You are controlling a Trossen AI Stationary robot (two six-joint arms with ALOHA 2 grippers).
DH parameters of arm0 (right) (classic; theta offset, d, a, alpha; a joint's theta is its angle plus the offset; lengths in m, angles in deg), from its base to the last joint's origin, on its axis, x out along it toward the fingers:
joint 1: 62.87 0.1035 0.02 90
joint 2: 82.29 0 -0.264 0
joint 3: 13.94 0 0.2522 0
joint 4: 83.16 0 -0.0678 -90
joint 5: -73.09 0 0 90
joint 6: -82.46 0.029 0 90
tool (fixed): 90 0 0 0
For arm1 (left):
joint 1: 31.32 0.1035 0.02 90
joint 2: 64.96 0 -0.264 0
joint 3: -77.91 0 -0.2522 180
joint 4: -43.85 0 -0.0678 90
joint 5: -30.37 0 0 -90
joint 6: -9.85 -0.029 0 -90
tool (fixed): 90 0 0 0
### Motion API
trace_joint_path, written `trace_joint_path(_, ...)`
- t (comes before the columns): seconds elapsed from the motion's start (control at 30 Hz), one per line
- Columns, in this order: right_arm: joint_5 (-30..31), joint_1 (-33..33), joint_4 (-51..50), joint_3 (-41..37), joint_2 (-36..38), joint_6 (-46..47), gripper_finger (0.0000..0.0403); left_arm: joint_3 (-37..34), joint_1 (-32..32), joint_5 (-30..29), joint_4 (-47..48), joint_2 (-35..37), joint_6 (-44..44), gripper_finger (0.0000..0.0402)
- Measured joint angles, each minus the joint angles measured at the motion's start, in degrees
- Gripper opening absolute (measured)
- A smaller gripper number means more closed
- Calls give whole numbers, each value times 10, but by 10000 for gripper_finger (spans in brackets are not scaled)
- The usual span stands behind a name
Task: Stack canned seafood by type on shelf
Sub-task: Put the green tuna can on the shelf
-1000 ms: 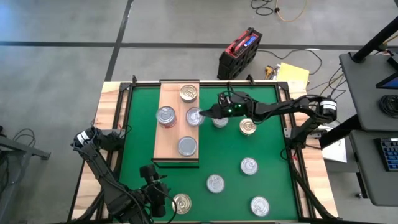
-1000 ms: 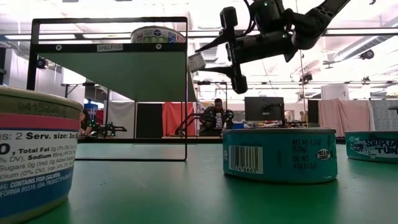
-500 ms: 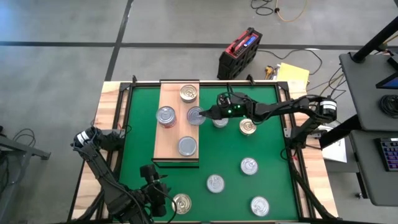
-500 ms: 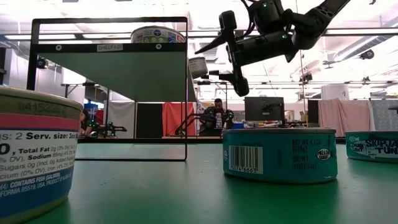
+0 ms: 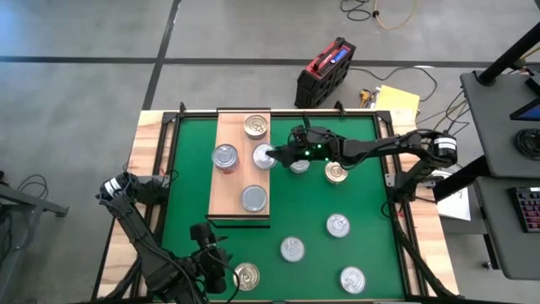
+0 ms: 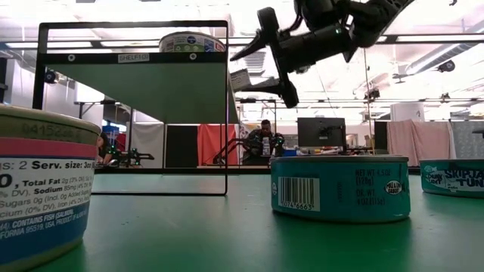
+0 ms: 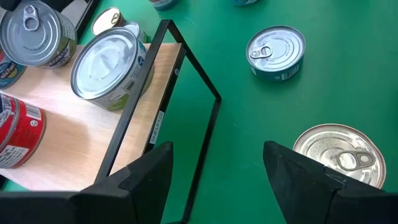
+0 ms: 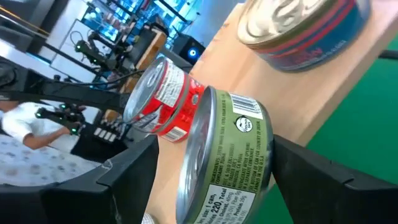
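The shelf (image 5: 232, 181) is a pale wooden board on a black frame, and several tins stand on it. One is gold-lidded (image 5: 256, 127), one red-labelled (image 5: 224, 157) and one silver (image 5: 254, 198). A green-labelled tin (image 5: 264, 156) (image 8: 233, 155) stands at its right edge. My right gripper (image 5: 277, 154) (image 6: 274, 54) is open and reaches in from the table's right. It is rolled so that one finger (image 8: 127, 183) is off the tin's lid and the other (image 8: 323, 180) is by its base. My left gripper (image 7: 217, 180) is open over the mat just in front of the shelf. My right gripper stands around the green-labelled tin with a clear gap between one finger and the lid (image 8: 193, 155). The tin's base rim (image 8: 270, 158) lies right beside the other finger; whether they touch, I cannot tell.
Several tins lie loose on the green mat (image 5: 371, 203). Two (image 5: 299, 165) (image 5: 337, 172) sit under the right arm, others (image 5: 338, 225) (image 5: 292, 248) (image 5: 353, 279) nearer, and a gold one (image 5: 246, 275) (image 7: 339, 152) is by the left gripper. A person (image 6: 265, 140) sits far behind.
My right gripper has moved a little toward the table's left, closer over the shelf's right edge and the green-labelled tin, and has tipped slightly. Its fingers have moved wider apart.
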Motion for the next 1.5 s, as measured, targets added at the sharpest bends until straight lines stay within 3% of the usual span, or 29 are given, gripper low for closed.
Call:
trace_joint_path(0.3,64,29,-91,30,0,-39,282,0,0,0,0,0,10,233)
trace_joint_path(1.0,104,37,-99,30,1,-152,292,0,0,-1,-3,0,27,233)
trace_joint_path(1.3,110,40,-134,40,54,-324,269,0,0,-1,-5,0,53,233)
trace_joint_path(1.5,111,54,-169,0,126,-447,216,-1,0,-14,-9,0,83,233)
